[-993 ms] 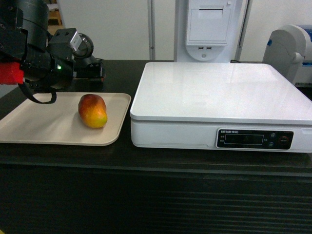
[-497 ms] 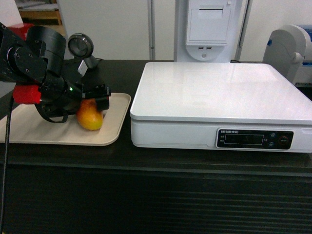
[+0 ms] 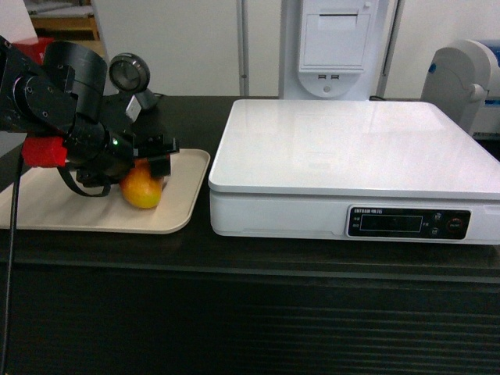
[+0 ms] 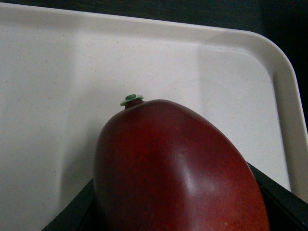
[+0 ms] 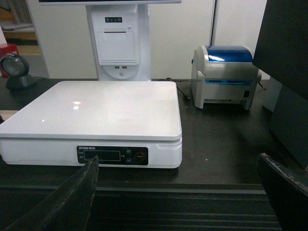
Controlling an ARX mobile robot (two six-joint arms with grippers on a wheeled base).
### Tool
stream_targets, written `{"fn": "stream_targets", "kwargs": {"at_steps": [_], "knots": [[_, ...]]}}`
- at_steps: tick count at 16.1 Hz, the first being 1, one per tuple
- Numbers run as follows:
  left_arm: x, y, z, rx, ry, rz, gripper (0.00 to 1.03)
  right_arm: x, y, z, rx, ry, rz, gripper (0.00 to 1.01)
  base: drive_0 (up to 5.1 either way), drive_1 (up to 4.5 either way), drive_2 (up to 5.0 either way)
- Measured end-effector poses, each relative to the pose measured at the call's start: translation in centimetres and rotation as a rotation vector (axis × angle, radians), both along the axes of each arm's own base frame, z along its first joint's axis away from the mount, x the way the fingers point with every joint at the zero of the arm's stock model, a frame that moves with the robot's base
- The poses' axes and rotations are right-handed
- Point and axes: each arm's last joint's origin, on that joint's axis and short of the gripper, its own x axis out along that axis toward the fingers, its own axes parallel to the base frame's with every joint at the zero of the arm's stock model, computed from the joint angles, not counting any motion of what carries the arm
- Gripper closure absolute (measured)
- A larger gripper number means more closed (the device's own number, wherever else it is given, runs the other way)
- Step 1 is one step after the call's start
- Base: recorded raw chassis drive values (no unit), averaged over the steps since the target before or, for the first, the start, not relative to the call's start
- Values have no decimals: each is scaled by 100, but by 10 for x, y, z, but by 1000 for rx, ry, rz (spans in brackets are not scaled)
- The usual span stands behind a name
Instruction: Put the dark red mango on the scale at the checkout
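Dark red mango [image 3: 142, 190] — on beige tray [image 3: 47, 211], apparently clasped by left gripper [image 3: 148, 160]; scale [image 3: 351, 148] at 3 o'clock; right gripper [image 5: 178, 192] spread wide.

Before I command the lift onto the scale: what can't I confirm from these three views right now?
- Left gripper contact: in the head view the arm hides the dark red mango's top; in the left wrist view the mango fills the lower middle of the frame, fingers cut off by the bottom edge.
- Scale display: too small to read.
- Right gripper: only the finger edges show.
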Motion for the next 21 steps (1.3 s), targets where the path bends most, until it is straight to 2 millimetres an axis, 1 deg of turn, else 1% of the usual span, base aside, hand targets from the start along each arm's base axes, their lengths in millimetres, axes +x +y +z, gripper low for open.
{"fn": "stream_targets", "kwargs": {"at_steps": [5, 6, 7, 8, 10, 11, 12, 13, 14, 16, 19, 21], "knots": [[-13, 0, 2, 12, -14, -17, 35, 0, 0, 0, 0, 0, 0, 3, 0, 0, 0], [-20, -1, 7, 21, -36, -26, 35, 0, 0, 0, 0, 0, 0, 3, 0, 0, 0], [-28, -3, 17, 47, -79, -37, 35, 0, 0, 0, 0, 0, 0, 3, 0, 0, 0], [-40, -6, 32, 76, -133, -63, 35, 0, 0, 0, 0, 0, 0, 3, 0, 0, 0], [-66, -20, 68, 119, -259, -134, 35, 0, 0, 0, 0, 0, 0, 3, 0, 0, 0], [-75, -25, 77, 131, -294, -159, 35, 0, 0, 0, 0, 0, 0, 3, 0, 0, 0], [-90, -34, 93, 146, -343, -199, 35, 0, 0, 0, 0, 0, 0, 3, 0, 0, 0], [-96, -43, 102, 156, -376, -232, 35, 0, 0, 0, 0, 0, 0, 3, 0, 0, 0], [-99, -51, 109, 168, -410, -256, 35, 0, 0, 0, 0, 0, 0, 3, 0, 0, 0], [-98, -66, 115, 173, -438, -299, 35, 0, 0, 0, 0, 0, 0, 3, 0, 0, 0], [-85, -92, 121, 158, -473, -352, 35, 0, 0, 0, 0, 0, 0, 3, 0, 0, 0], [-74, -115, 120, 147, -466, -398, 35, 0, 0, 0, 0, 0, 0, 3, 0, 0, 0]]}}
